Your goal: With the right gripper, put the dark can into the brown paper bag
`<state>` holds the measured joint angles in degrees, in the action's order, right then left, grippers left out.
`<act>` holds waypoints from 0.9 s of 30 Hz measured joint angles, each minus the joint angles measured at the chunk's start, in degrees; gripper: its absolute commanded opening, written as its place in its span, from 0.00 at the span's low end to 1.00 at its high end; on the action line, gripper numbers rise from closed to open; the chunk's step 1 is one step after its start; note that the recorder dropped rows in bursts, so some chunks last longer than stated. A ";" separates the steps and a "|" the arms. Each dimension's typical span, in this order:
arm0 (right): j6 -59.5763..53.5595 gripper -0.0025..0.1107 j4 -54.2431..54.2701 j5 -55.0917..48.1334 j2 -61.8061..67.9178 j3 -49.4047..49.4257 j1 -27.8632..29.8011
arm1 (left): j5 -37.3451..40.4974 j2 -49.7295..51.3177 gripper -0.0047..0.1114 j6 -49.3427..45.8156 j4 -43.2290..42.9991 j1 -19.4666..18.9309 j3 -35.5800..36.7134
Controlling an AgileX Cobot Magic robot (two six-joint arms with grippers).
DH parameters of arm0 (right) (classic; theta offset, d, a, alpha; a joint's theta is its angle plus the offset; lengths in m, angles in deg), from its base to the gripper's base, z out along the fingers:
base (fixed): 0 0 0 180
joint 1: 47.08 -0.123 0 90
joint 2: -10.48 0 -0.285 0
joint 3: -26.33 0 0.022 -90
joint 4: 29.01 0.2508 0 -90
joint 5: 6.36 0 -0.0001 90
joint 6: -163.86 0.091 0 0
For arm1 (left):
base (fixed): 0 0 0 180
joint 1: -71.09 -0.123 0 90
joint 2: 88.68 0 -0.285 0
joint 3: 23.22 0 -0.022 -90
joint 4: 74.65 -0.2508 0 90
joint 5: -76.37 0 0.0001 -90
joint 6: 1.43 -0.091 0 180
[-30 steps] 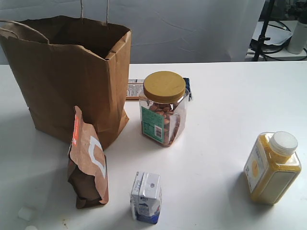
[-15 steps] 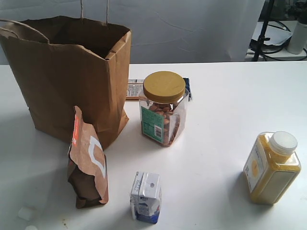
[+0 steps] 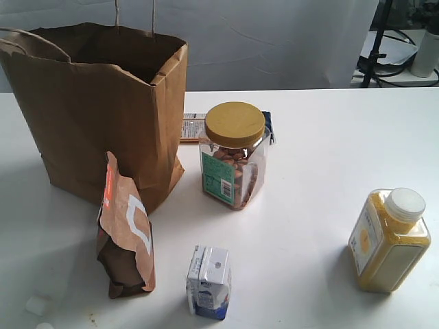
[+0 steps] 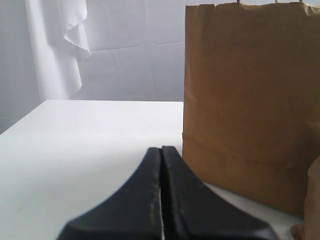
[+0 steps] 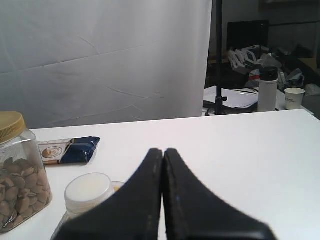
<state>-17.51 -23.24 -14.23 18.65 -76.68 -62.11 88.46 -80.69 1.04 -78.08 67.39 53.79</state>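
The brown paper bag (image 3: 96, 103) stands open at the back left of the table; the left wrist view shows its side (image 4: 250, 100) close by. The dark can is not in any view. My left gripper (image 4: 161, 150) is shut with nothing between its jaws, high over the table beside the bag. My right gripper (image 5: 163, 151) is also shut and empty, high over the table near the yellow bottle's white cap (image 5: 89, 191). Neither arm appears in the exterior view.
A yellow-lidded nut jar (image 3: 233, 154) stands mid-table, with a flat dark blue packet (image 5: 70, 150) behind it. A small folded brown pouch (image 3: 125, 233) leans before the bag. A small milk carton (image 3: 208, 282) sits in front. A yellow bottle (image 3: 389, 240) stands right.
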 measured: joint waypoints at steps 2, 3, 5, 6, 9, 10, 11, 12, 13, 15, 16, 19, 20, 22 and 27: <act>0.00 0.02 0.00 0.00 0.00 0.00 0.00 | 0.00 0.00 0.04 0.00 0.00 0.00 0.00; 0.00 0.02 0.00 -0.09 0.00 0.00 0.00 | 0.00 0.00 0.04 0.00 0.00 0.00 0.00; 0.00 0.02 0.00 -0.09 0.00 0.00 0.00 | 0.00 0.00 0.04 0.00 0.00 0.00 0.00; 0.00 0.02 0.00 -0.09 0.00 0.00 0.00 | 0.00 0.00 0.04 0.00 0.00 0.00 0.00; 0.00 0.02 0.00 -0.11 0.00 0.00 0.00 | 0.00 0.00 0.04 0.00 0.00 0.00 0.00; 0.00 0.02 0.00 -0.11 0.00 0.00 0.00 | 0.00 0.00 0.04 0.00 0.00 0.00 0.00; 0.00 0.02 0.00 -0.11 0.00 0.00 0.00 | 0.00 0.00 0.04 0.00 0.00 0.00 0.00; 0.00 0.02 0.00 -0.11 0.00 0.00 0.00 | 0.00 0.00 0.04 0.00 0.00 0.00 0.00; 0.00 0.02 0.00 -0.11 0.00 0.00 0.00 | 0.00 0.00 0.04 0.00 0.00 0.00 0.00; 0.00 0.02 0.00 -0.11 0.00 0.00 0.00 | 0.00 0.00 0.04 0.00 0.00 0.00 0.00; 0.00 0.02 0.00 -0.22 0.00 0.00 0.00 | 0.00 0.00 0.04 0.00 0.00 0.00 0.00; 0.00 0.02 0.00 -0.22 0.00 0.00 0.00 | 0.00 0.00 0.04 0.00 0.00 0.00 0.00; 0.00 0.02 0.00 -0.22 0.00 0.00 0.00 | 0.00 0.00 0.04 0.00 0.00 0.00 0.00; 0.00 0.02 0.00 -0.22 0.00 0.00 0.00 | 0.00 0.00 0.04 0.00 0.00 0.00 0.00; 0.00 0.02 0.00 -0.22 0.00 0.00 0.91 | 0.00 0.00 0.04 0.00 0.00 0.00 0.00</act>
<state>-17.51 -23.24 -14.46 18.65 -76.68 -61.20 88.46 -80.69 1.04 -78.08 67.39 53.79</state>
